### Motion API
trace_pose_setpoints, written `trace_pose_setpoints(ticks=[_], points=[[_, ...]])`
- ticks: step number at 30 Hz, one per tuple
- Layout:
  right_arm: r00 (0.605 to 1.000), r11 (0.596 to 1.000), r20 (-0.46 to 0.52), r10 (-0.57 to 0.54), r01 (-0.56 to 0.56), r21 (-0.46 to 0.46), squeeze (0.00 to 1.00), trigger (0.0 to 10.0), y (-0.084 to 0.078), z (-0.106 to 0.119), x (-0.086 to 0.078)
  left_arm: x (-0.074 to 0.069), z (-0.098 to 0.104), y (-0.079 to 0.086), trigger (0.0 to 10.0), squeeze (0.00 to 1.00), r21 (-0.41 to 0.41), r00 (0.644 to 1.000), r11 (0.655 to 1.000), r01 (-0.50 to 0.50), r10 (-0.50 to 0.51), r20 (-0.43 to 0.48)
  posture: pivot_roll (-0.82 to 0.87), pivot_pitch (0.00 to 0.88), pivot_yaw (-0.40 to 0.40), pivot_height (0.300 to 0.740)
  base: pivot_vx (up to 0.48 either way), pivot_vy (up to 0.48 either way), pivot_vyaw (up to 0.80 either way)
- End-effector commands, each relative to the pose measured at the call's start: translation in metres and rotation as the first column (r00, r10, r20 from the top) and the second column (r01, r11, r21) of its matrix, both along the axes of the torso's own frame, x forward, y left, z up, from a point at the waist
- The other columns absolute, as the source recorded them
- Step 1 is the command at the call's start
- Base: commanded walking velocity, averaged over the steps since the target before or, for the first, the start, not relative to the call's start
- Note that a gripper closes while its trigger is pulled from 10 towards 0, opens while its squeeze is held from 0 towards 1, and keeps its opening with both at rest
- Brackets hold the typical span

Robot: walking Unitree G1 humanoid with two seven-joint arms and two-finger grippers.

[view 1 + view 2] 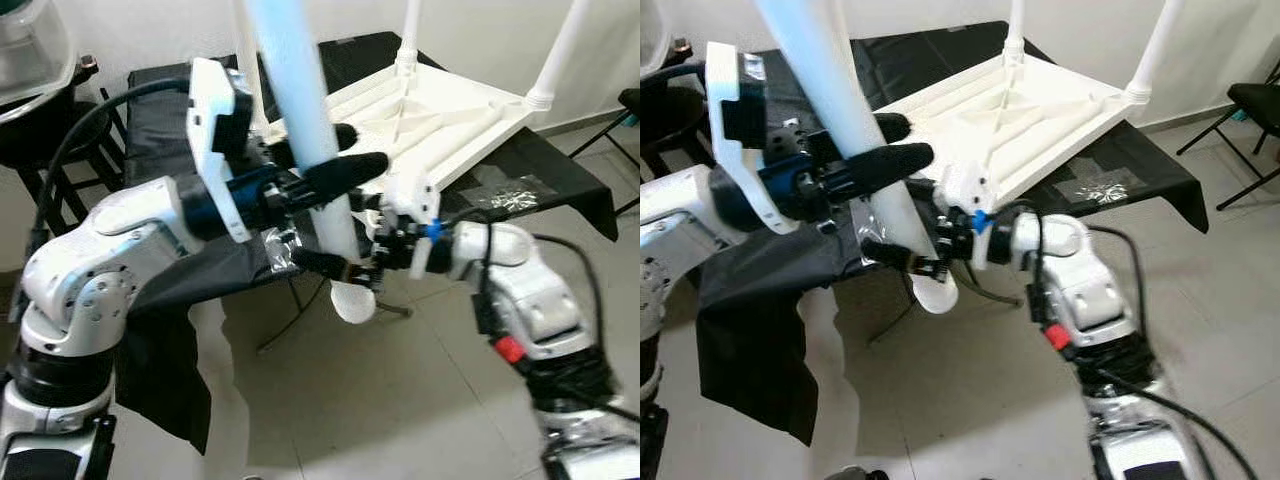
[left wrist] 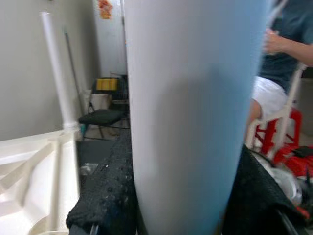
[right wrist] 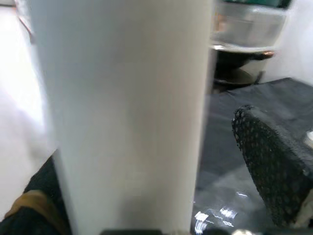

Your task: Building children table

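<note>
A: What is the biggest thing in sight?

B: The black-draped work table (image 1: pixel 170 110), with the white children's table top (image 1: pixel 1040 125) lying upside down on it, ribbed underside up. Three legs already stand in its corners (image 1: pixel 408 35).

A: And the loose one?

B: The pale table leg (image 1: pixel 305 130) is held in front of the near edge of the cloth, over the tiled floor (image 1: pixel 960 400). Its long axis runs nearly upright, leaning a little, with the top running out of the head views and the rounded end (image 1: pixel 352 300) pointing down.

A: How do the arms sit?

B: The left arm comes in from the left, bent at the elbow, forearm level. The left gripper (image 1: pixel 335 160) clamps the leg at mid-height, one black finger on each side. The right arm reaches in from the right, also level, and the right gripper (image 1: pixel 335 268) is open around the leg lower down, just above the rounded end.

A: Do the wrist cameras add anything?

B: The left wrist view has the leg up close between two knobbly fingers (image 2: pixel 105 200), and past it a person (image 2: pixel 279 54) seated by a red stool (image 2: pixel 274 134), a black folding chair (image 2: pixel 100 117) and one mounted leg. The right wrist view shows a finger pad (image 3: pixel 269 166) against the black cloth, and a dark bowl-shaped thing (image 3: pixel 239 63) behind.
</note>
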State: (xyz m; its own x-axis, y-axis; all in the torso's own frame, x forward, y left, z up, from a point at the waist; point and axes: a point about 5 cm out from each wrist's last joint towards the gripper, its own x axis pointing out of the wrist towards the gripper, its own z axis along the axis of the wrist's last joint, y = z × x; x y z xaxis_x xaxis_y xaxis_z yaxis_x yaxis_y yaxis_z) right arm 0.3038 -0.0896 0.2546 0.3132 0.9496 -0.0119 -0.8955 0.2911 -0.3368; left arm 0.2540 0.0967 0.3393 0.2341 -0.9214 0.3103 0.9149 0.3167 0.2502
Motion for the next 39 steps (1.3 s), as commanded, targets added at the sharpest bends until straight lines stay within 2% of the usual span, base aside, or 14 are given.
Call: trace_pose_setpoints(ticks=[1,4,10,14,18,19,22,24,30,37,39], points=[[0.998,0.999,-0.042,0.048,-0.048,0.005,0.0,10.0,0.007,-0.007,-0.005,-0.003,0.003,-0.003,0.0,0.0,-0.002,0.999,1.0,0.028,-0.028,0.026,0.0,0.135,-0.023,0.74,0.0,0.0,0.0],[0.991,0.994,-0.078,0.111,-0.111,0.012,0.0,10.0,0.02,-0.013,-0.011,0.003,0.009,0.001,0.0,0.0,-0.019,0.999,0.999,0.03,-0.029,0.036,0.0,0.136,-0.028,0.74,0.0,0.0,0.0],[0.989,0.993,-0.095,0.11,-0.113,-0.029,0.0,10.0,0.025,-0.022,-0.011,0.005,0.011,0.003,0.0,0.0,-0.017,0.998,0.999,0.04,-0.039,0.048,0.0,0.138,-0.031,0.74,0.0,0.0,0.0],[0.98,0.985,-0.115,0.163,-0.168,-0.03,0.0,10.0,0.028,-0.028,-0.019,0.005,0.015,0.005,0.0,0.0,-0.022,0.997,0.999,0.05,-0.049,0.054,0.0,0.14,-0.031,0.74,0.0,0.0,0.0],[0.979,0.985,-0.113,0.167,-0.171,-0.029,0.0,10.0,0.028,-0.028,-0.02,0.005,0.017,0.007,0.0,0.0,-0.023,0.997,0.999,0.05,-0.049,0.056,0.0,0.14,-0.031,0.74,0.0,0.0,0.0],[0.98,0.985,-0.107,0.165,-0.169,-0.03,0.0,0.0,0.028,-0.028,-0.019,0.006,0.021,0.012,0.0,0.0,-0.025,0.997,0.999,0.049,-0.047,0.058,0.0,0.141,-0.031,0.74,0.0,0.0,0.0],[0.983,0.987,-0.094,0.158,-0.16,-0.02,0.0,0.0,0.027,-0.025,-0.018,0.009,0.029,0.021,0.0,0.0,-0.027,0.997,0.999,0.044,-0.043,0.061,0.0,0.14,-0.031,0.74,0.0,0.0,0.0],[0.986,0.989,-0.072,0.147,-0.148,-0.001,0.0,0.0,0.026,-0.02,-0.016,0.015,0.042,0.035,0.0,0.0,-0.034,0.997,0.999,0.041,-0.039,0.065,0.0,0.139,-0.031,0.74,0.0,0.0,0.0],[0.989,0.99,-0.06,0.138,-0.138,0.004,0.0,0.0,0.027,-0.017,-0.014,0.019,0.048,0.04,0.0,0.0,-0.038,0.997,0.998,0.046,-0.044,0.063,0.0,0.138,-0.032,0.74,0.0,0.0,0.0],[0.992,0.993,-0.053,0.116,-0.116,0.001,0.0,0.0,0.026,-0.017,-0.012,0.03,0.042,0.044,0.0,0.0,-0.038,0.998,0.998,0.051,-0.049,0.049,0.0,0.134,-0.032,0.74,0.0,0.0,0.0],[0.993,0.994,-0.049,0.105,-0.105,0.004,0.0,0.0,0.026,-0.017,-0.011,0.037,0.035,0.051,3.2,0.0,-0.045,0.998,0.998,0.05,-0.049,0.025,-0.01,0.132,-0.031,0.74,0.0,0.0,0.0]])
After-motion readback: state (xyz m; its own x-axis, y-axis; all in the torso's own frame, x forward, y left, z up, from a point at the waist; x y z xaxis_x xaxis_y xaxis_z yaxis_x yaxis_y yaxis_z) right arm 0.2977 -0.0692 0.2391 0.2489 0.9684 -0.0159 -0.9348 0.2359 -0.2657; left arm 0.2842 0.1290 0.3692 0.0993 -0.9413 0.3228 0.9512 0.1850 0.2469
